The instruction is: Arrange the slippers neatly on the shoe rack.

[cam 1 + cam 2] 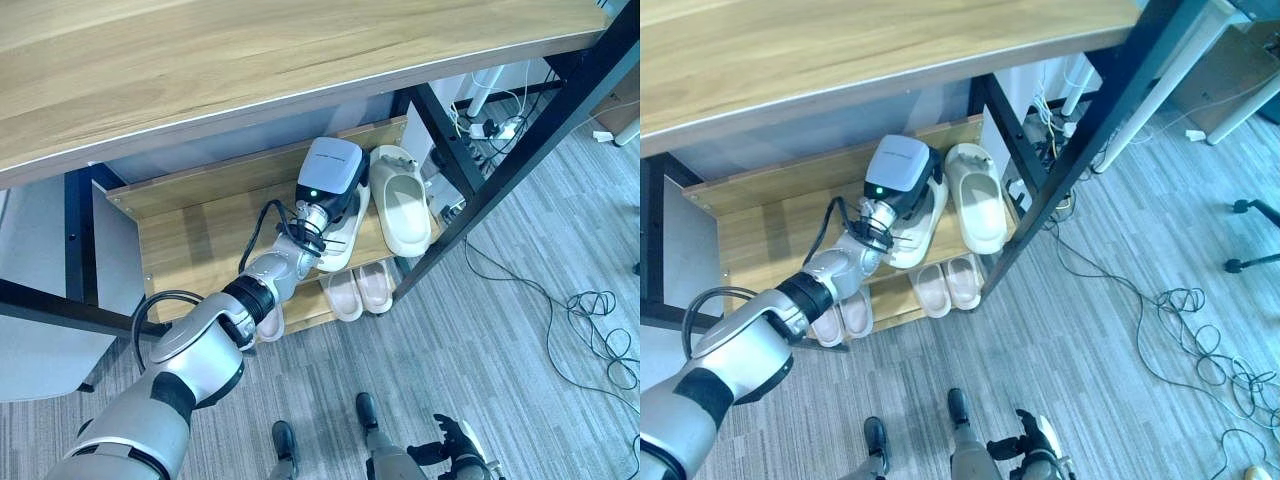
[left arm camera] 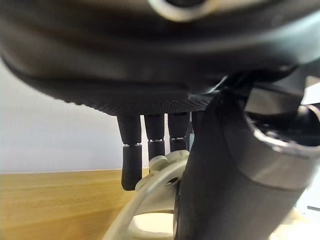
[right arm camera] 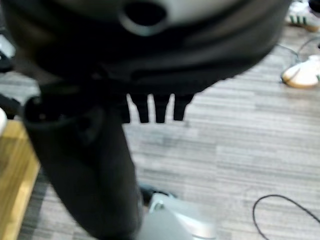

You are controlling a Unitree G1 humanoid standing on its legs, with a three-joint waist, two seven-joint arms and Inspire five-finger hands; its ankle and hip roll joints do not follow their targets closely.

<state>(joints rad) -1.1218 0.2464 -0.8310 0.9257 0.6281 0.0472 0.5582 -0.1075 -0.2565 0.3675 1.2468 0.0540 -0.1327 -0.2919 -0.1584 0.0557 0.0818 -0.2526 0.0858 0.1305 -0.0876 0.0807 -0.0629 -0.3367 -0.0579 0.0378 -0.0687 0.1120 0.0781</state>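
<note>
Slippers are sitting on two shelves of the wooden shoe rack (image 1: 200, 235): a cream slipper (image 1: 401, 211) is lying on the upper shelf just beside a white slipper (image 1: 343, 240), over which the left hand (image 1: 328, 178) is reaching, its fingers (image 2: 131, 160) and thumb closed on the slipper's rim. Two pink pairs (image 1: 359, 289) are resting on the lower shelf. The right hand (image 3: 150, 107) is hanging over the grey floor (image 1: 480, 350), fingers straight and holding nothing.
</note>
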